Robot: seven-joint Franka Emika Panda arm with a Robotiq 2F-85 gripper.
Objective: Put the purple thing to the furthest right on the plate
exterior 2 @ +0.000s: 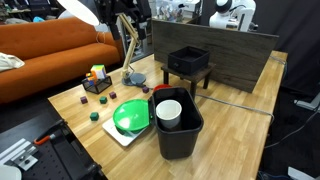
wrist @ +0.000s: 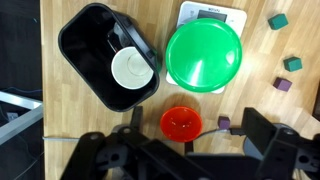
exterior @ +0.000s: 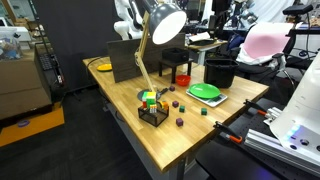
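Purple block — half behind gripper (blurred)

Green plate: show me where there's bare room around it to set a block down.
The plate itself is bare. Open wood lies between its rim and the scattered blocks. Crowded on the other sides: the black bucket and red cup sit close beside it.

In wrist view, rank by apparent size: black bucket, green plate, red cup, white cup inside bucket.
1. black bucket, largest
2. green plate
3. red cup and white cup: look alike, unranked
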